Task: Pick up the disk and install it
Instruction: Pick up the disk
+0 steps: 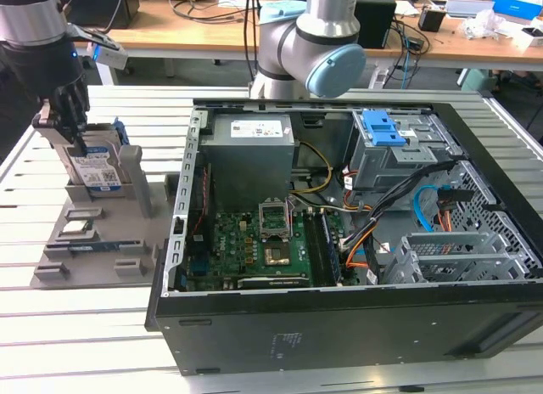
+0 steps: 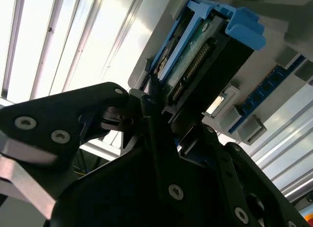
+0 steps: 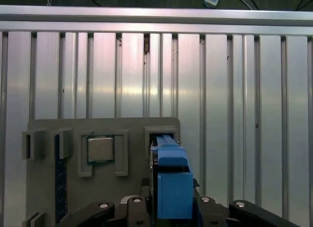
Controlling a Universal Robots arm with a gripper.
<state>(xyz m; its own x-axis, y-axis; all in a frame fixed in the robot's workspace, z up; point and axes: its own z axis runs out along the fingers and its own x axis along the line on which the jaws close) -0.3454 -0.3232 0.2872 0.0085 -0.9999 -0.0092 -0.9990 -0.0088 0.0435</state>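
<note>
A slatted aluminium worktop carries everything. On it, toward the exterior view's right, lies a large black computer case with its side open, showing a green motherboard and, in a far corner, a blue plastic latch plate on a grey metal cage. Behind the case rises the base of the grey and pale blue robot arm.

Just beside the case, on the exterior view's left, a flat grey plastic parts holder rests on the slats. The disk, a flat rectangular silver hard drive with a blue-and-white label and a bright blue plastic frame, stands upright on edge in a slot at the holder's far end. The black gripper has its jaws clamped on the disk's upper edge; in both wrist views the blue frame sits between them.

A small square silver chip lies in its own recess near the disk's slot.
</note>
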